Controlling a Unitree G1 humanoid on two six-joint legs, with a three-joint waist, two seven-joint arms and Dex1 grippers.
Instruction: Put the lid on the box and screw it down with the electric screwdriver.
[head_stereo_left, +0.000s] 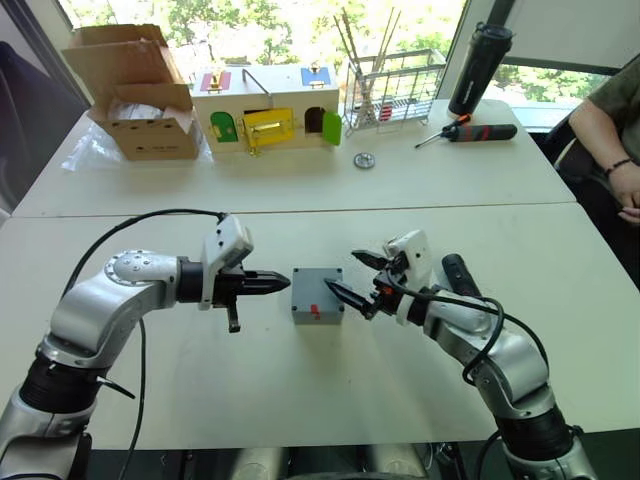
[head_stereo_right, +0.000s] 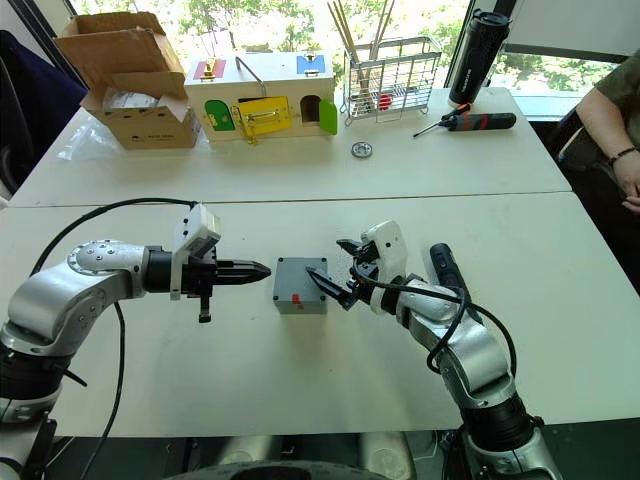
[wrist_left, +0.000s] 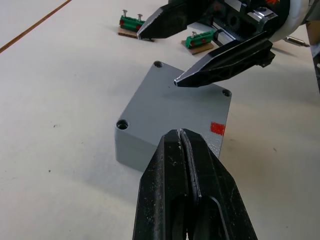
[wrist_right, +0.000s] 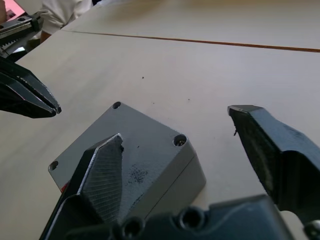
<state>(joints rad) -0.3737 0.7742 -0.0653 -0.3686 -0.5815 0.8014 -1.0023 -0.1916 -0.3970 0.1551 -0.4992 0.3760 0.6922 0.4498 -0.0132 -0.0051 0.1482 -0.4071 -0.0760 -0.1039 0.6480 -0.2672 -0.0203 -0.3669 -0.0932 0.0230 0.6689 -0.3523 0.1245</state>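
The grey box (head_stereo_left: 318, 306) sits mid-table with the lid (wrist_left: 175, 105) lying flat on top, corner holes showing and a red mark (wrist_left: 217, 128) on its side. My left gripper (head_stereo_left: 285, 282) is shut and empty, its tip just off the box's left edge. From the right, my right gripper (head_stereo_left: 343, 272) stands open with nothing in it. One of its fingers (wrist_right: 102, 170) hovers over the lid and the other sits beyond the box. The electric screwdriver (head_stereo_left: 458, 275), a black cylinder, lies on the table behind my right forearm.
At the back stand a cardboard box (head_stereo_left: 140, 100), a colourful latch box (head_stereo_left: 265, 115), a wire rack (head_stereo_left: 395, 90) and a black bottle (head_stereo_left: 480, 65). A hand screwdriver (head_stereo_left: 470, 132) lies near them. Small green terminal blocks (wrist_left: 131, 22) lie past the box. A person's arm (head_stereo_left: 615, 150) is at the right.
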